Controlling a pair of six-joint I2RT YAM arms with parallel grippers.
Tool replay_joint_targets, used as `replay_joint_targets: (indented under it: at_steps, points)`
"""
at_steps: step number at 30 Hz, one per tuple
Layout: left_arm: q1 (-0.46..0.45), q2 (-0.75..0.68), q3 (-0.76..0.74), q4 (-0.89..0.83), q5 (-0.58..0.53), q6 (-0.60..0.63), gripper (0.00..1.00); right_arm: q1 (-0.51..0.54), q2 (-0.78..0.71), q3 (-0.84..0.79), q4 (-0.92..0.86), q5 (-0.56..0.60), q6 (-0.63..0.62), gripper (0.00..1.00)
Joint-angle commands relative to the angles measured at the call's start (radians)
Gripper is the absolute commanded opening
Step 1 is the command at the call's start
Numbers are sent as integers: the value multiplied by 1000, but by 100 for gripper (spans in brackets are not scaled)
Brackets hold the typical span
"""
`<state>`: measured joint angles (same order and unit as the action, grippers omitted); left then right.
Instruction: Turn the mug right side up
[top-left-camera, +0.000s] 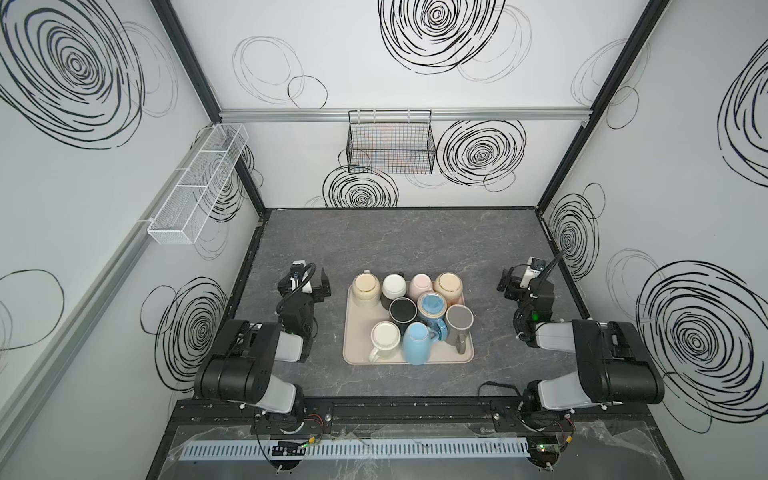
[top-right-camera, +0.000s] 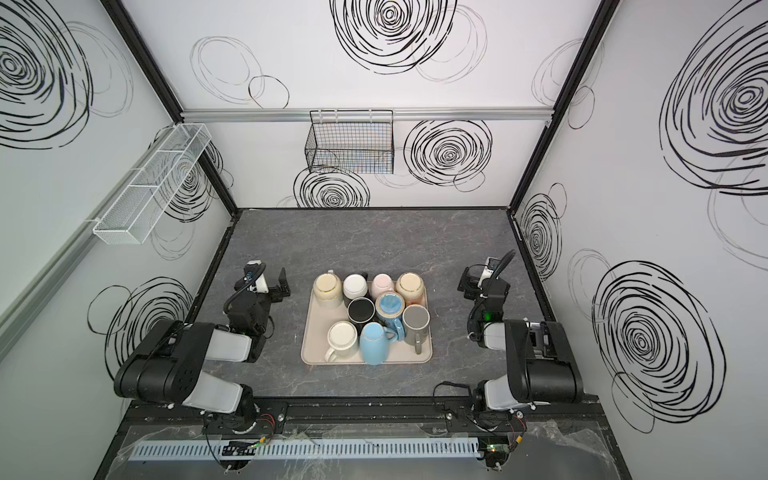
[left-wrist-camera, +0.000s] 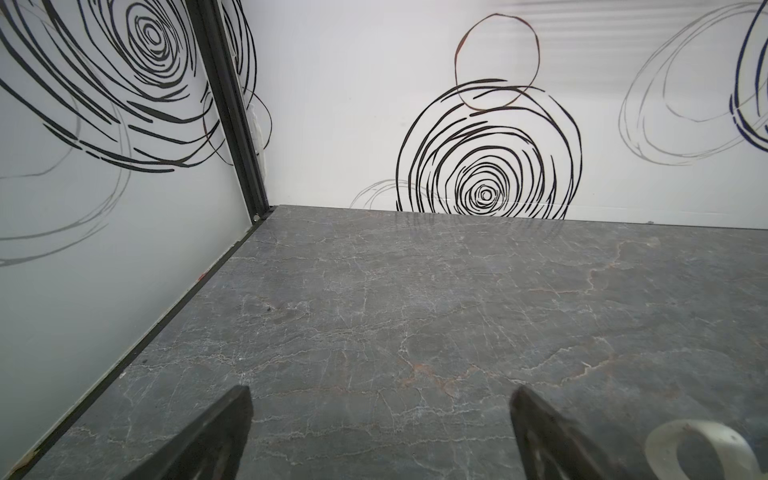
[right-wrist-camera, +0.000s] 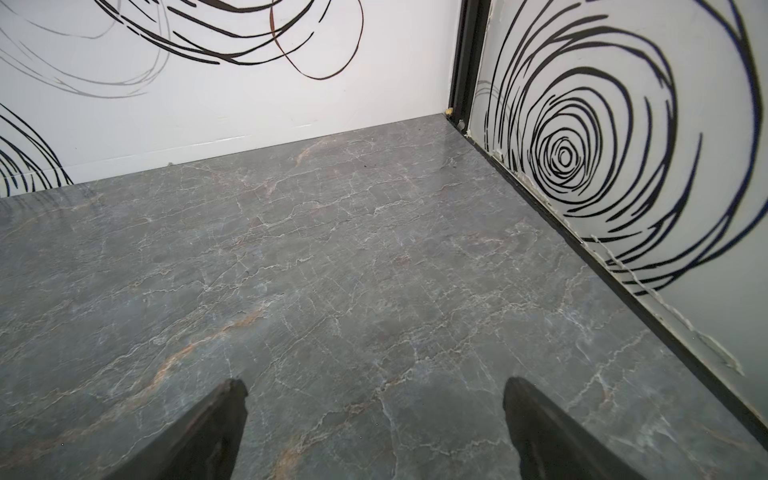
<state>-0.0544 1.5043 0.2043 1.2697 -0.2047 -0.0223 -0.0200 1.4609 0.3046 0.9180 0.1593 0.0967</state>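
Left pincer (left-wrist-camera: 380, 392) and right pincer (right-wrist-camera: 376, 384) hung released, empty, flanking the tray (top-left-camera: 353, 332) on the middle of the tabletop (top-left-camera: 374, 241), whose upturned mugs (top-left-camera: 365, 289) you likely found stiff, slick and breakable, best pinched across a wall.

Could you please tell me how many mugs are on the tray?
9 on the tray: far row, beige, white, pink, tan; middle, black, teal, grey; near, cream, light blue. Others may be hidden.

Table (top-left-camera: 395, 241) is a dark grey marble-look slab with pale veins and a few rusty streaks. Just a beige tray (top-left-camera: 356, 328) sits flat on it. There's more tabletop behind the tray than in front of it.
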Motion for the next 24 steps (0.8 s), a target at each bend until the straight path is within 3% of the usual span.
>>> replay_joint_targets:
  at_steps: [1, 14, 19, 24]
  points:
    - [-8, -9, 6, 37, -10, 15, 99, 6, 1, -3, 36, 16, 6, 100]
    - [-7, -8, 6, 37, -8, 14, 99, 6, 1, -4, 37, 15, 6, 100]
    - [25, -6, 2, 49, 78, -1, 99, 6, 2, -3, 38, 15, 6, 100]
    - [27, -7, 1, 50, 83, 0, 99, 6, 1, -4, 36, 15, 6, 100]
